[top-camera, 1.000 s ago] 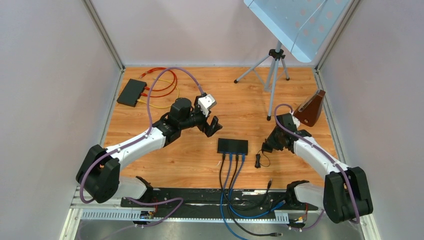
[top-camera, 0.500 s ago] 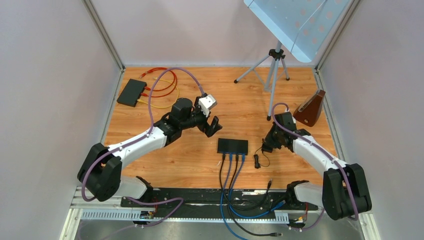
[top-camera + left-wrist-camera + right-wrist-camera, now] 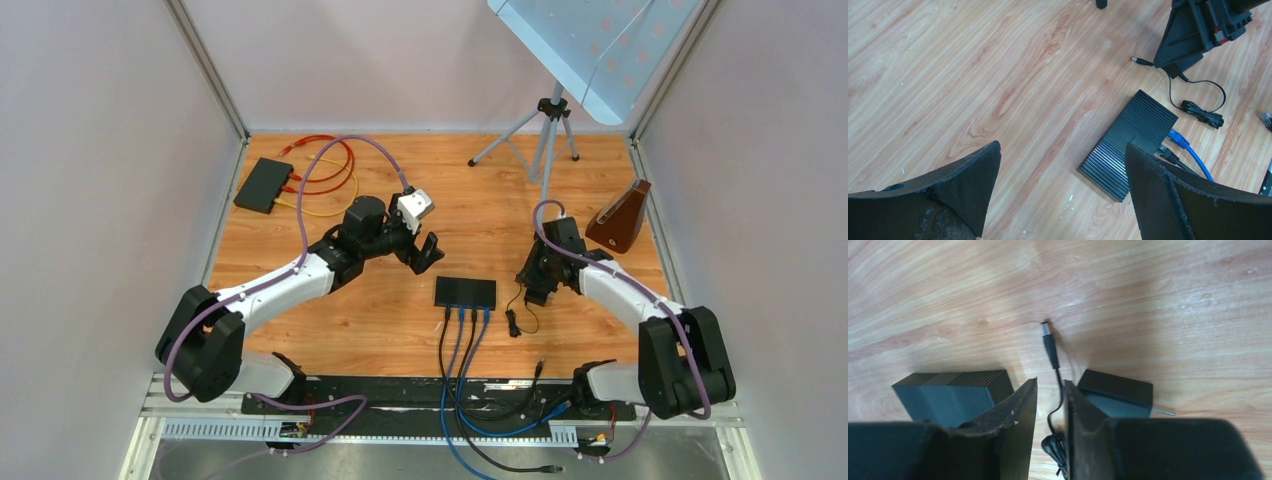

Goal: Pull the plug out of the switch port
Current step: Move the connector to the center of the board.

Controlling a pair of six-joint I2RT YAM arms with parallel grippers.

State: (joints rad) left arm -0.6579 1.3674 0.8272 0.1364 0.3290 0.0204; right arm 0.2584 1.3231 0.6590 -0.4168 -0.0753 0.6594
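Observation:
The black switch (image 3: 465, 292) (image 3: 1135, 135) (image 3: 950, 395) lies mid-table with blue and black network cables (image 3: 462, 335) (image 3: 1180, 140) in its near ports. The barrel plug (image 3: 1049, 342) (image 3: 1141, 61) lies loose on the wood to the right of the switch, out of any port, on a thin lead running from the black adapter (image 3: 1115, 395). My right gripper (image 3: 530, 288) (image 3: 1050, 381) hovers over that lead, jaws a narrow gap apart with the lead running through the gap, not pinched. My left gripper (image 3: 428, 252) (image 3: 1062, 146) hangs wide open and holds nothing, above the table behind and left of the switch.
The lead's coiled slack (image 3: 513, 322) (image 3: 1203, 111) lies right of the switch. A second black box (image 3: 264, 185) with red and yellow cables sits back left. A tripod (image 3: 545, 130) and a brown wedge-shaped object (image 3: 622, 215) stand back right. A cable rail (image 3: 400, 395) runs along the near edge.
My right gripper has shifted a little back and to the left, and its jaws closed and then parted slightly again. The left arm has not moved.

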